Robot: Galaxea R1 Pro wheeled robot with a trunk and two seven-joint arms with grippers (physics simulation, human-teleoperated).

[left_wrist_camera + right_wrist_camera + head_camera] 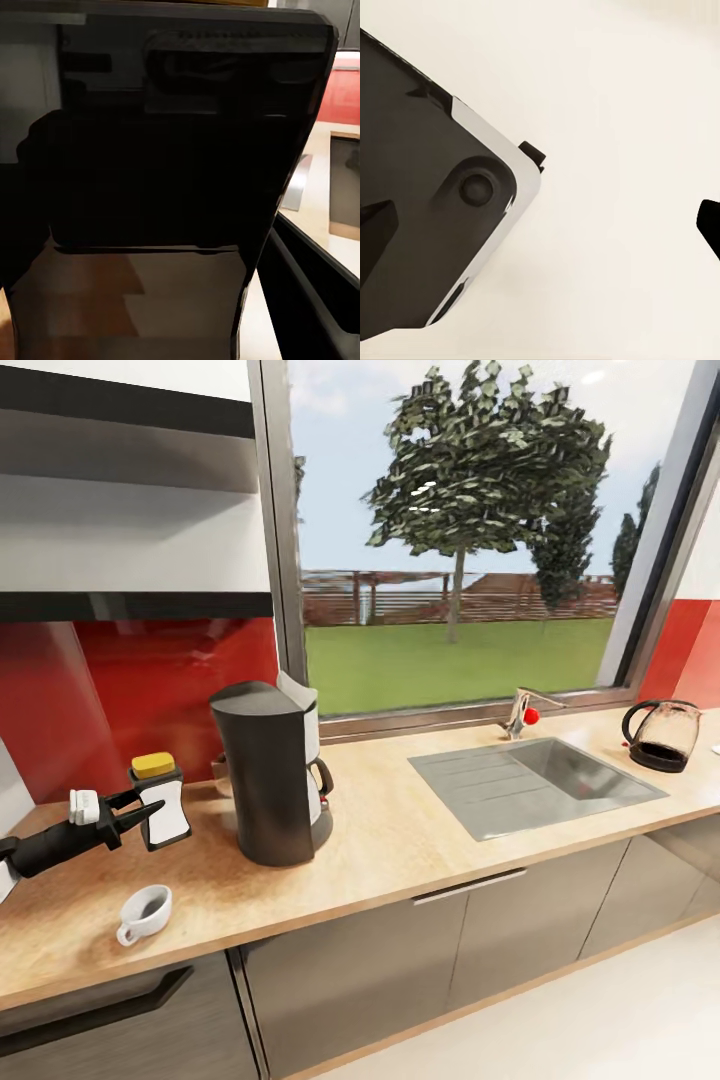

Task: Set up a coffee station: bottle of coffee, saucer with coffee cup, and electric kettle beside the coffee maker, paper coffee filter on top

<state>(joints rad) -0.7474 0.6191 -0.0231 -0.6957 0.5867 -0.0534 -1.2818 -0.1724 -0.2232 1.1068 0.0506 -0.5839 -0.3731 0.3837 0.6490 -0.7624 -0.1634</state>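
1. The left jaws (150, 815) are clenched on the bottle of coffee (163, 800), holding it upright just above the table (420, 840); whether the right jaws are released or clenched I cannot tell.
2. The table runs under the window, with a sink (540, 780) sunk into it at 3 o'clock of centre.
3. The coffee maker (272, 770) stands on the table, the bottle just beside it at its 9 o'clock (near, not touching).
4. The electric kettle (662, 734) stands far off at 3 o'clock, beyond the sink.
5. The coffee cup (146, 913) sits at 7 o'clock of the coffee maker, directly on the table.
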